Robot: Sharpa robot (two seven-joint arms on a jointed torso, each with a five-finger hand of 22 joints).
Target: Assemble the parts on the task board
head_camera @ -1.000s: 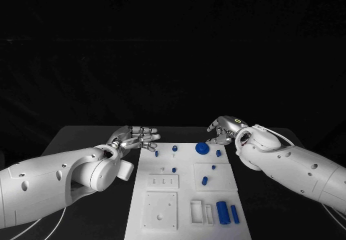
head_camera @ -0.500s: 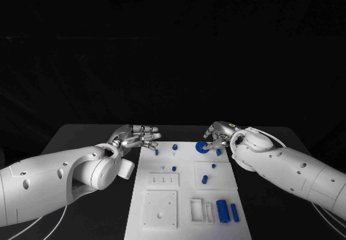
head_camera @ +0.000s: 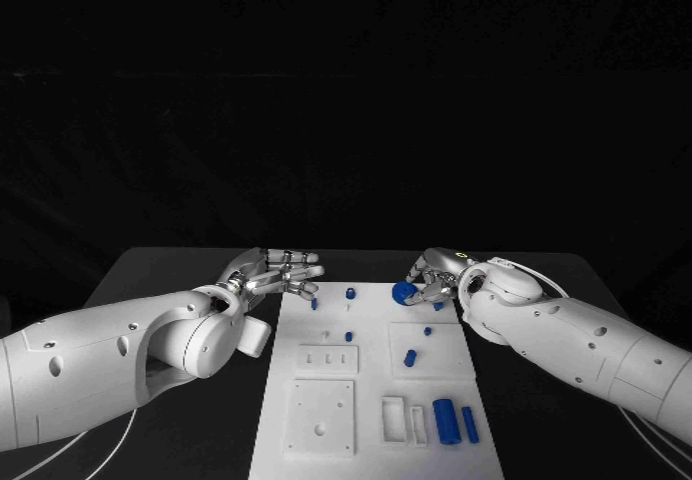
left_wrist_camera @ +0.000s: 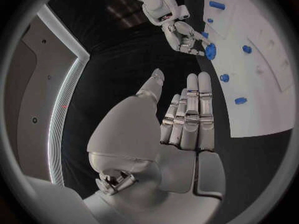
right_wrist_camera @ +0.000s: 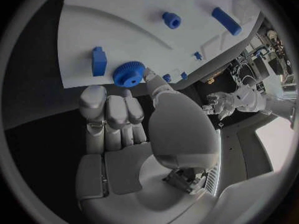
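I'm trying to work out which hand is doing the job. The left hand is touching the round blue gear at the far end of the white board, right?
Not quite: it is the right hand that touches the blue gear at the far end of the task board, as the right wrist view shows. The left hand hovers open beside the board.

One white board point(head_camera: 378, 400) on bench point(head_camera: 159, 275). Two hands: left point(head_camera: 274, 273), right point(head_camera: 437, 272). One blue gear point(head_camera: 405, 293), far right on board. Two long blue cylinders near right: thick point(head_camera: 446, 421), thin point(head_camera: 470, 424). Small blue pegs on board: about six visible; exact count unclear, some too small to tell.
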